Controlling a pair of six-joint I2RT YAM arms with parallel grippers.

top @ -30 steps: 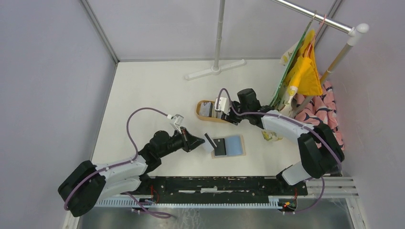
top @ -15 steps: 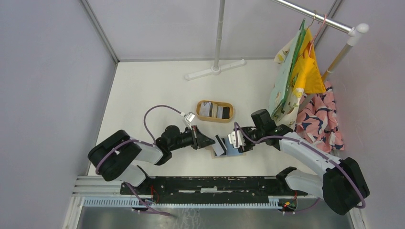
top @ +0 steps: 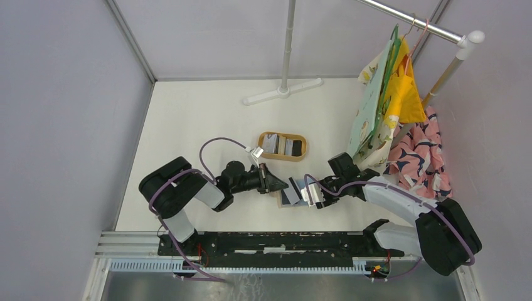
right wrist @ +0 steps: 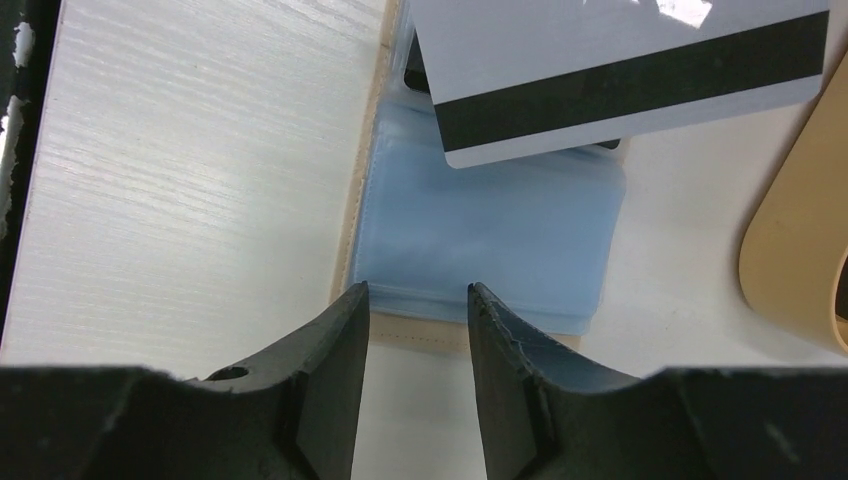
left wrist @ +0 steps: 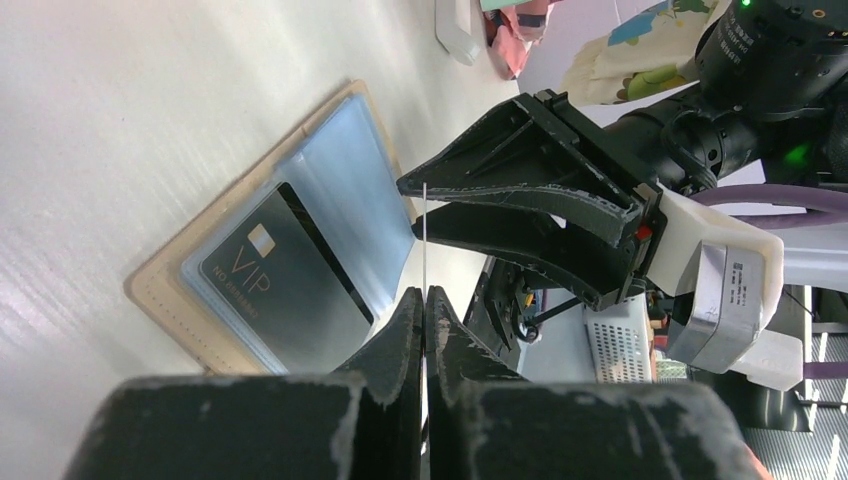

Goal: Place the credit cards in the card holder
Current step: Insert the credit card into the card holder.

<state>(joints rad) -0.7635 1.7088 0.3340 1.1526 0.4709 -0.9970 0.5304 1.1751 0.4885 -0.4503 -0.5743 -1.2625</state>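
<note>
The card holder (top: 290, 199) lies open on the table, beige outside with a light blue lining (right wrist: 500, 230). A black VIP card (left wrist: 280, 290) sits in its one pocket. My left gripper (left wrist: 424, 292) is shut on a white credit card with a black stripe (right wrist: 620, 70) and holds it on edge just above the holder. It also shows in the top view (top: 282, 185). My right gripper (right wrist: 415, 292) is open and empty, its tips at the edge of the blue lining on the holder's right side. It also shows in the top view (top: 302, 194).
An oval wooden tray (top: 302, 143) with more cards (top: 280, 145) stands just behind the holder; its rim shows in the right wrist view (right wrist: 800, 250). A clothes rack with hanging fabric (top: 389, 100) stands at the right. A white stand base (top: 283, 92) lies at the back.
My right arm swung from the wooden tray down to the card holder's right edge. My left gripper carried the white card rightward to the holder.
</note>
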